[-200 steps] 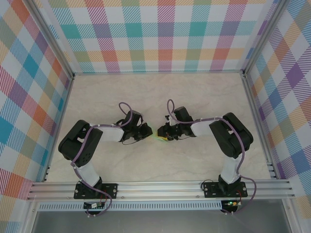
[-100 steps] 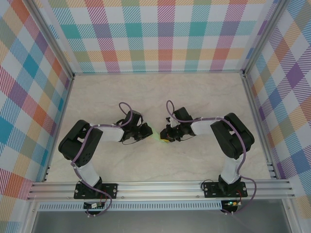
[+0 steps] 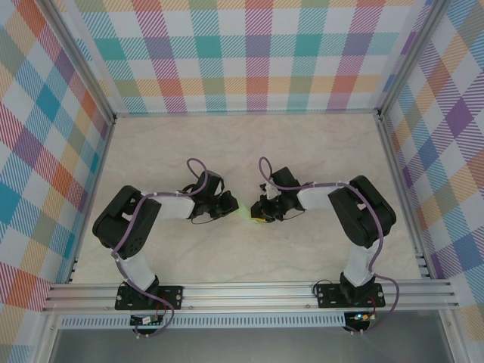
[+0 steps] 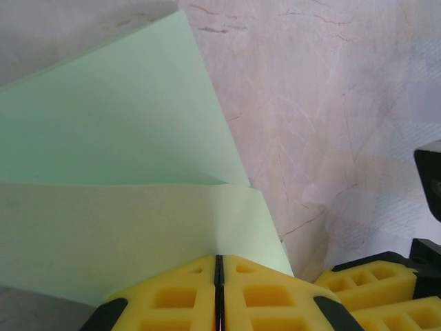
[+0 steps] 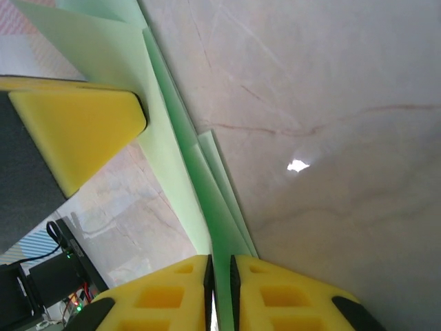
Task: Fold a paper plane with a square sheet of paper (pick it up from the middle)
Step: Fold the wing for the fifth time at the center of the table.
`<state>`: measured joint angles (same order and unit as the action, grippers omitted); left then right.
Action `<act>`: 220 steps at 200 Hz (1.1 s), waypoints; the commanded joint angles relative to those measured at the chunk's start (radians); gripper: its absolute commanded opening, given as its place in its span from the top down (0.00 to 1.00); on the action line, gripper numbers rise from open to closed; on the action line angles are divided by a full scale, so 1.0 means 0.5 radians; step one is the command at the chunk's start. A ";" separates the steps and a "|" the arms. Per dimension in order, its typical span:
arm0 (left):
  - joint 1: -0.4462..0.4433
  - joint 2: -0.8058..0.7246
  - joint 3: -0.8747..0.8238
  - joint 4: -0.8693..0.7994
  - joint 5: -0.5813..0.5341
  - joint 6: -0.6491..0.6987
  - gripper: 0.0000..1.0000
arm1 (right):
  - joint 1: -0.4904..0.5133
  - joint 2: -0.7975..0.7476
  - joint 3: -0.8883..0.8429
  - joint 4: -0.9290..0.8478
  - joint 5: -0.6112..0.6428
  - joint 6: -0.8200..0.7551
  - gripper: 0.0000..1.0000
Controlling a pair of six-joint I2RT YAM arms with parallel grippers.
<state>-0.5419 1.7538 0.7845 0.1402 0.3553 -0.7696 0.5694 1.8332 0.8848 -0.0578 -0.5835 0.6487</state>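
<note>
The pale mint-green sheet of paper (image 4: pixel 124 138) is folded into overlapping layers with a slanted flap and hangs just above the table between both grippers. In the top view only a small green sliver of the paper (image 3: pixel 246 214) shows. My left gripper (image 4: pixel 218 258) is shut on the lower edge of the paper, its yellow jaws pressed together. My right gripper (image 5: pixel 220 261) has its jaws closed to a narrow slit with the stacked paper (image 5: pixel 200 179) edges running through it. The two grippers (image 3: pixel 233 204) (image 3: pixel 257 210) face each other almost tip to tip.
The pale marble-patterned table (image 3: pixel 249 144) stretches out behind the grippers. Checked walls on aluminium rails (image 3: pixel 393 174) close in three sides. The right gripper's yellow finger (image 4: pixel 365 283) shows low in the left wrist view, and the left gripper's finger (image 5: pixel 76 124) in the right wrist view.
The right gripper has shifted a little to the right at the paper's end, away from the left gripper. The left arm has stayed still with its grip on the paper.
</note>
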 commanded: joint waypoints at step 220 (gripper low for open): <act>-0.005 0.157 0.090 -0.266 -0.103 -0.013 0.92 | 0.309 -0.127 0.421 -0.724 0.540 -0.286 0.81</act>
<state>-0.5423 1.7802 0.8307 0.1024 0.3588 -0.7704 0.6785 1.6958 1.0206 -0.3576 -0.3470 0.5476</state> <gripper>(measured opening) 0.085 0.198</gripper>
